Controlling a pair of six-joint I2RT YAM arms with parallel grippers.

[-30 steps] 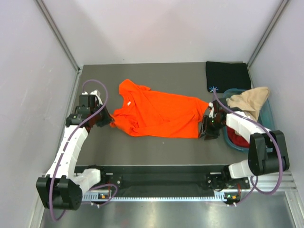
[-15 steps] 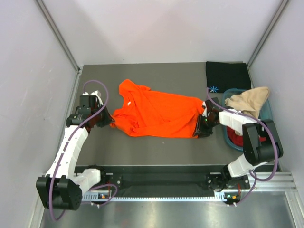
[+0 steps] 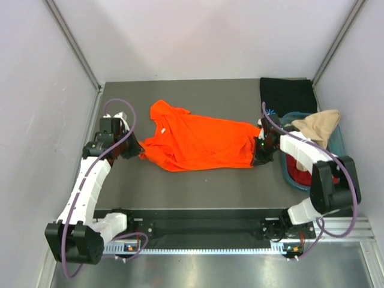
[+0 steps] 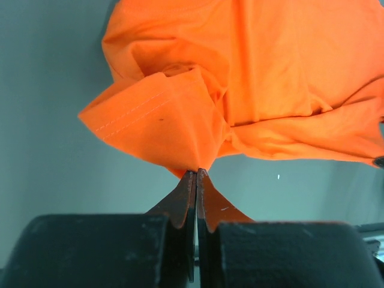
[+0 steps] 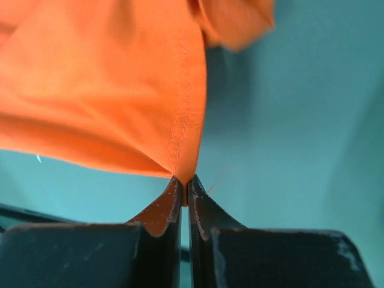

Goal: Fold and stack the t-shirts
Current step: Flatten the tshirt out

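The right gripper [image 5: 185,180] has closed on the hem of the orange t-shirt [image 3: 198,144], which stretches lengthwise across mid-frame to the left gripper [image 4: 197,174] pinching its sleeve.

Both clamped tight: left gripper [image 4: 196,180], right gripper [image 5: 184,186]

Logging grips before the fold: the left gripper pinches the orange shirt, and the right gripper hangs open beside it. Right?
Not quite. The right gripper is shut on the orange shirt too, as the right wrist view shows. The left gripper does pinch it.
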